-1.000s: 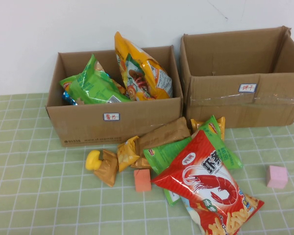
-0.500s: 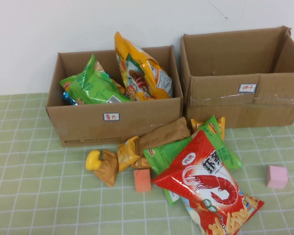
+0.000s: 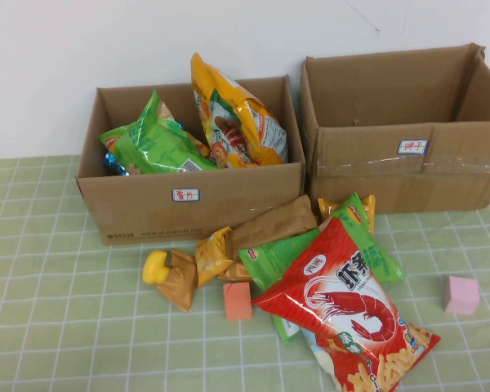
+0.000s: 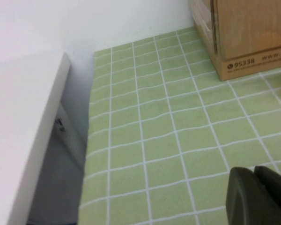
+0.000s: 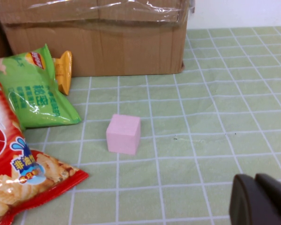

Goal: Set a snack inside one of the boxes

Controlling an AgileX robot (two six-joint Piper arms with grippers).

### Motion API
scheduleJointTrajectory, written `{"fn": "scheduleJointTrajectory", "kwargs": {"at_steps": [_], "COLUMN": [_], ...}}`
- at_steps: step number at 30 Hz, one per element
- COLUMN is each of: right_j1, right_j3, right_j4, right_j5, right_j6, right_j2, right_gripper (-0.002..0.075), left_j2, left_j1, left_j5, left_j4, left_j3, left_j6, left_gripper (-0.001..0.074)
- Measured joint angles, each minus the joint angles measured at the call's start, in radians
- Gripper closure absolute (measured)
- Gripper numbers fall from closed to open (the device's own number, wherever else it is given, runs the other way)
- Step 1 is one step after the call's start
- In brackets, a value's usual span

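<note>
Nothing has moved. Left gripper (image 4: pixel 260 197) and right gripper (image 5: pixel 262 199) wait low, pinched together, holding nothing. Red shrimp chips bag (image 3: pixel 343 306) lies at 6 o'clock from the empty right box (image 3: pixel 400 175). No snack picked yet.

The high camera looks down from the robot's side onto the two cardboard boxes (image 3: pixel 191 175) against the wall. The left wrist camera sits low beside the left box's corner (image 4: pixel 246 35). The right wrist camera, low too, faces the right box (image 5: pixel 96 37); both it and the high camera catch the pink cube (image 5: pixel 124 134).
</note>
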Motion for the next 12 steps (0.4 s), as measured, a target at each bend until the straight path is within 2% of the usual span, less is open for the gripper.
{"fn": "scheduleJointTrajectory", "kwargs": {"at_steps": [12], "right_j1": [0.0], "right_j3": [0.0], "right_j4": [0.0], "right_j5": [0.0], "right_j6": [0.0], "right_j2": [0.0], "right_gripper": [0.0728], "left_j2": [0.0], "left_j1": [0.0], "left_j5": [0.0], "left_j4": [-0.017], "left_j3": [0.0], "left_j6": [0.056], "left_gripper": [0.0737]}}
